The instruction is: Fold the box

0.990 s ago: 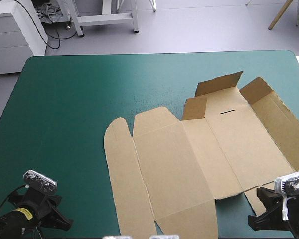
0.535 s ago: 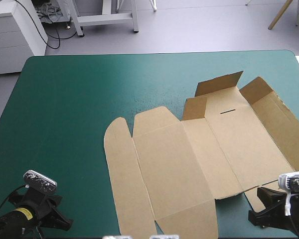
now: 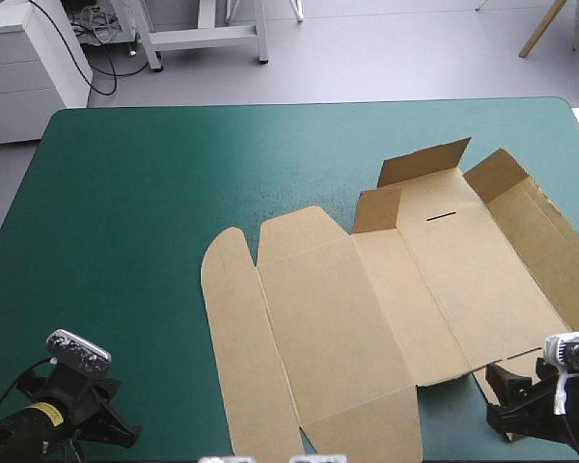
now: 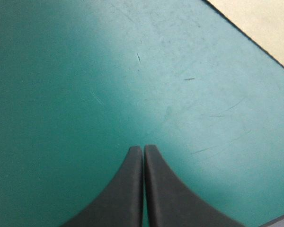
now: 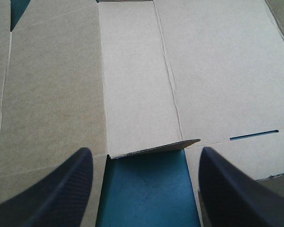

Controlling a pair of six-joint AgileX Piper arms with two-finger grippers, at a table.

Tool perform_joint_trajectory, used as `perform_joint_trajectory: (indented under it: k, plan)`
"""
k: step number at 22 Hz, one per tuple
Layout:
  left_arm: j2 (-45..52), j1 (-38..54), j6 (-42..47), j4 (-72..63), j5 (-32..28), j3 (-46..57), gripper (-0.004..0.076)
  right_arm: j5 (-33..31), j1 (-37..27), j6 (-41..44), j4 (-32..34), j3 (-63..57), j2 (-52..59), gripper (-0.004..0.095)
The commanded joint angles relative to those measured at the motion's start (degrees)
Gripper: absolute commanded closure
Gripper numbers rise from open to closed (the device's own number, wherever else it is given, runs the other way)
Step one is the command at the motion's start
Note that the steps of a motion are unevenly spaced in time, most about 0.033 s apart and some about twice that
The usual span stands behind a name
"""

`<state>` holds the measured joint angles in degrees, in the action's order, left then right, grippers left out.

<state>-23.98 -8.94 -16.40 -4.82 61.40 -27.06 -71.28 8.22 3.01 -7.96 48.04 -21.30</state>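
Box [image 3: 367,309] lies almost flat on the desk [image 3: 125,241], folding barely begun; right hand [image 5: 146,153] wide, left hand [image 4: 143,149] pinched together.

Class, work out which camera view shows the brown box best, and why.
The high view: nearly the whole box lies spread on the teal-green cover, far flaps raised. The right wrist view shows only some creased panels ahead of the open right gripper; the left wrist view catches just a corner.
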Motion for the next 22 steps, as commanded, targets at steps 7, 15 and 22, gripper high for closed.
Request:
perform_joint_trajectory:
  k: [7, 15, 22]
  plan:
    - [-0.5, 0.0, -0.1, -1.0, -2.3, -1.5, 0.0734, 2.4, 0.1, 16.5, -3.1, 1.7, -3.6, 0.0247]
    - [-0.5, 0.0, -0.3, -1.0, -2.4, -1.5, 0.0734, 2.4, 0.1, 18.1, -17.1, 1.7, -16.7, 0.0247]
    - [-0.5, 0.0, -0.3, -0.8, -2.4, -1.5, 0.0734, 2.3, 0.1, 22.2, -18.3, 1.7, -20.1, 0.0247]
